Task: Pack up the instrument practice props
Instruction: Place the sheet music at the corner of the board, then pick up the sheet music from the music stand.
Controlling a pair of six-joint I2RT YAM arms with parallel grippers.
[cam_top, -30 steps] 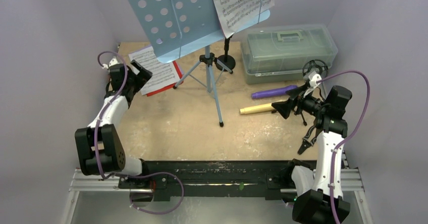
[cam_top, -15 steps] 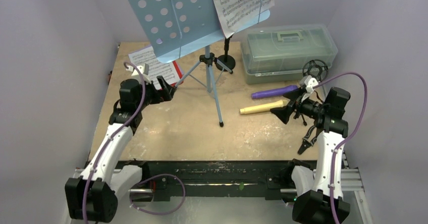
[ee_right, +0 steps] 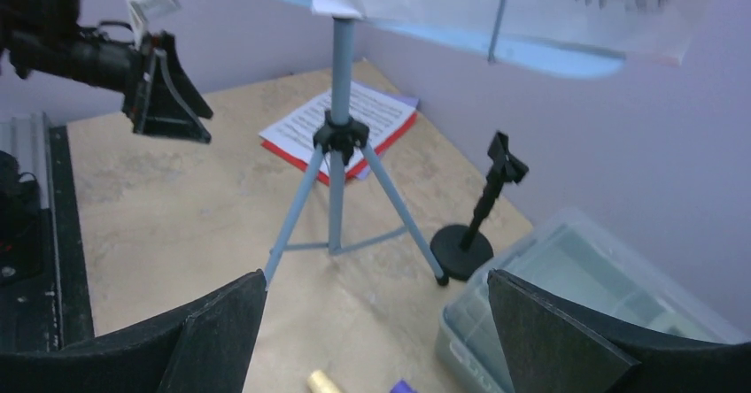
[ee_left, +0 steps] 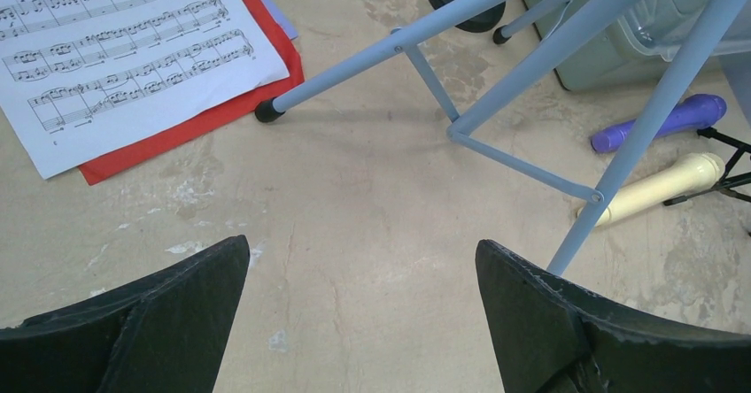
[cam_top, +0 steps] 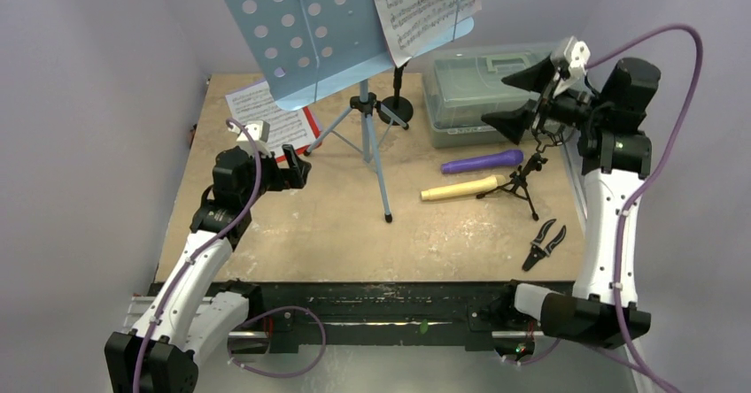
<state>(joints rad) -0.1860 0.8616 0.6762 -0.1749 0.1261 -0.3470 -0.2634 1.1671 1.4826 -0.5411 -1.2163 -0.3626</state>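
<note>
The left gripper, jaws wide and empty, hovers near the flat red folder under printed sheet music; the right gripper, equally wide and empty, seems raised over the translucent grey-green plastic box.

The right arm lifts off the worktop. The right tool, a second ago low beside the thick end of the cream microphone, now hangs high in front of the plastic box. This uncovers the small tripod mic holder and the black pliers (both were partly hidden under the arm before). The left arm unfolds from its tucked pose at the worktop's left edge and reaches inward. The left tool moves off the sheet music to just beside the red folder's near edge.
</note>
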